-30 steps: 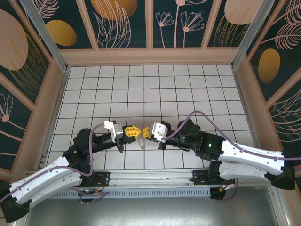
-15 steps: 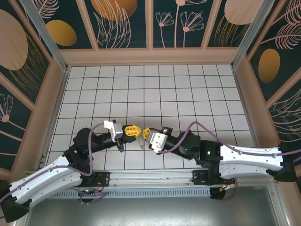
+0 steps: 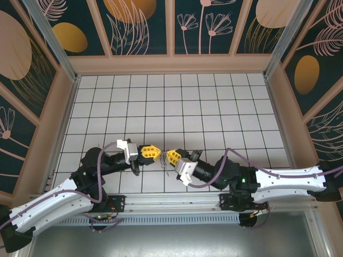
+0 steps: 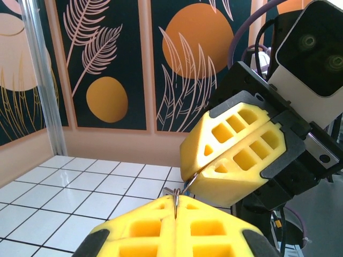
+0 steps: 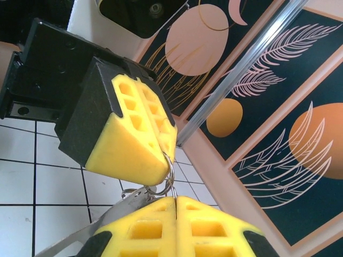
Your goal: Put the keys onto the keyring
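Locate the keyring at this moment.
The keyring is held above the table, pinched between the left gripper and right gripper, centre-bottom in the top view.

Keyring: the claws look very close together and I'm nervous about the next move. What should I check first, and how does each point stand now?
1. Grip of left claw on the keyring: ok, shut.
2. Grip of right claw on the keyring: ok, shut.
3. Gap between claw tips: ok, nearly touching, ring between them.
4. Threading of the key: cannot tell; a silvery strip hangs beside the ring.
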You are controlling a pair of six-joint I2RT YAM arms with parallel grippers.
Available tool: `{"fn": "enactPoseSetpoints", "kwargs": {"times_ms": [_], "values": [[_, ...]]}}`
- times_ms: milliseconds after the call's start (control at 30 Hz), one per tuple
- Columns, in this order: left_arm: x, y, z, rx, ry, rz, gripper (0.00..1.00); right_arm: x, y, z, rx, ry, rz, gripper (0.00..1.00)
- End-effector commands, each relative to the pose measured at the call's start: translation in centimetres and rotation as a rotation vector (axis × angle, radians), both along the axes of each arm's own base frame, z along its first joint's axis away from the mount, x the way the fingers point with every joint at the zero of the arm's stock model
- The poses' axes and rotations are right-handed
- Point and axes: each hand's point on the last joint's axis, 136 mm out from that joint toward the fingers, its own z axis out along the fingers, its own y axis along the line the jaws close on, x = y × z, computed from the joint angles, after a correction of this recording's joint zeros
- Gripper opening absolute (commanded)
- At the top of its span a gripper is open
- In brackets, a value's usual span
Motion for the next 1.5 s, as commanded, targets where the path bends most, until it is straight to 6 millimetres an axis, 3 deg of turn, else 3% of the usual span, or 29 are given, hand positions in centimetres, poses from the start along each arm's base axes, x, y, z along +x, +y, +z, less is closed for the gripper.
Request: {"fn": "enactPoseSetpoints", "kwargs": {"times_ms": [0, 200, 833, 1200, 1233, 1367, 1467], "values": [[0.3, 0.5, 1.0, -0.029, -0.018, 0.028, 0.0, 1.1, -0.6, 2.3, 0.065, -0.02, -0.081, 0.0], [0.1, 0.4, 1.1, -0.026, -0.01, 0.01, 0.0, 1.9, 0.2, 1.7, 0.022, -0.057, -0.137, 0.0], [0.2, -1.0, -0.2, 0.049, 0.048, -0.038, 0.0, 3.4, 0.1, 3.8, 0.029, -0.238, -0.252, 0.0], [0.0, -0.2, 0.5, 0.037, 0.014, -0.014, 0.0, 2.6, -0.7, 4.2, 0.067, -0.12, -0.122, 0.0], [0.0, -0.1, 0.6, 0.036, 0.011, -0.014, 0.0, 2.5, -0.8, 3.9, 0.066, -0.075, -0.092, 0.02], [-0.2, 0.0, 0.6, 0.05, 0.003, -0.015, 0.0, 0.9, -1.5, 2.8, 0.071, 0.113, 0.089, 0.32], [-0.2, 0.1, 0.9, 0.058, -0.009, -0.01, 0.0, 0.3, -2.0, 2.1, 0.083, 0.214, 0.156, 0.41]]}}
